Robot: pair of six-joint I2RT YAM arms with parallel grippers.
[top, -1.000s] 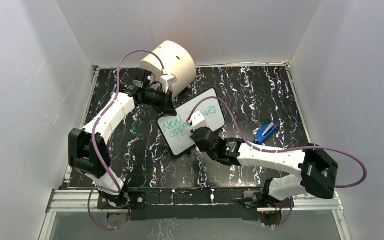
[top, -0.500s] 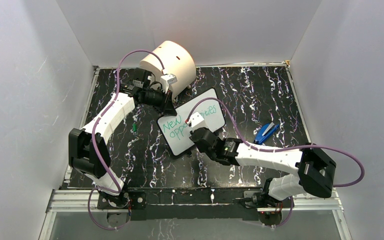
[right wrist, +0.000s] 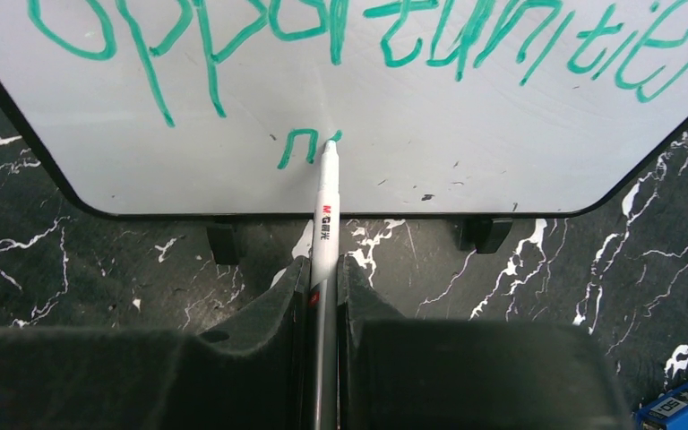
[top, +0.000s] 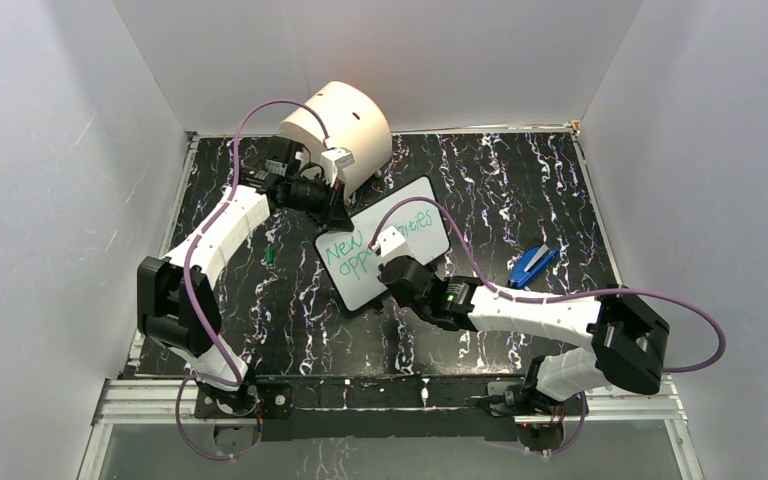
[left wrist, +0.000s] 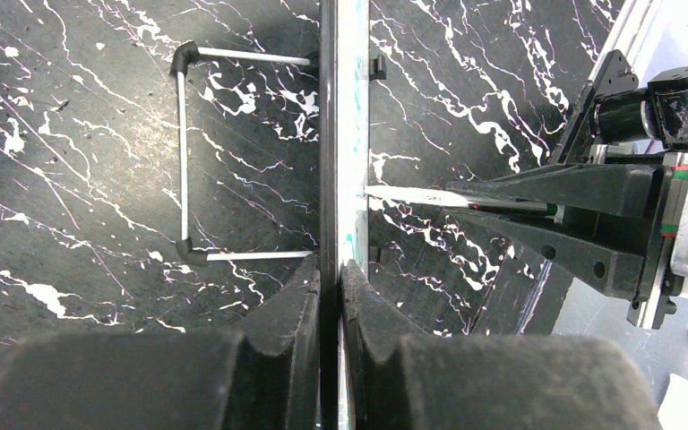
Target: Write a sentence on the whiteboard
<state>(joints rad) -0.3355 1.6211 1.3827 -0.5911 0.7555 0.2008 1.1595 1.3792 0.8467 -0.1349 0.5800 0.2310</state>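
Marker (right wrist: 325, 206) tip touches whiteboard (right wrist: 502, 134) below green sentence (right wrist: 336, 36), right claw (right wrist: 322, 269) gripping it

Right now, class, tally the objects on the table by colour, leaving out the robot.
White: 2 (whiteboard, marker)
Cream: 1 (cylinder)
Blue: 1 (blue item)
Green: 1 (green bit)
Total: 5

You're looking at two arms, left arm (top: 225, 225) and right arm (top: 540, 312); one whiteboard (top: 365, 287), two black feet (right wrist: 222, 242) under it, one marker (right wrist: 324, 206), one cream cylinder (top: 345, 118), one blue object (top: 532, 265), one small green cap (top: 271, 257).
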